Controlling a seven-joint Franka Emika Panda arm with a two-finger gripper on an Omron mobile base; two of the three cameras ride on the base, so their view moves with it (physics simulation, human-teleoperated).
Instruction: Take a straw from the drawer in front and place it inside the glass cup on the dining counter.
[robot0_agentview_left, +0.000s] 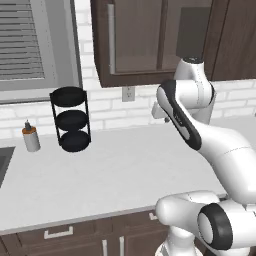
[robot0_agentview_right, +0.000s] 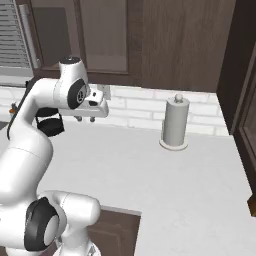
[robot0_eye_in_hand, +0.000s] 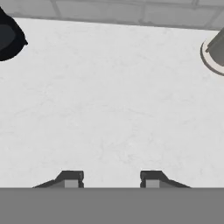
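Note:
My gripper (robot0_agentview_right: 85, 119) hangs from the white arm above the middle of a narrow white worktop (robot0_agentview_left: 110, 172) and points down at it. In the hand view the gripper (robot0_eye_in_hand: 111, 179) stands open, its two dark fingertips (robot0_eye_in_hand: 71, 178) well apart over bare white stone with nothing between them. The straw, the glass cup and the dining counter are out of view. Dark fronts with silver handles (robot0_agentview_left: 57, 232) run below the worktop's near edge; I cannot tell which of them is the drawer, and all look closed.
A black three-tier rack (robot0_agentview_left: 71, 119) stands at the back left, with a small orange-capped bottle (robot0_agentview_left: 31, 137) to its left. A paper towel roll on a stand (robot0_agentview_right: 175, 125) is at the back right. Dark wall cabinets (robot0_agentview_left: 145, 40) hang overhead.

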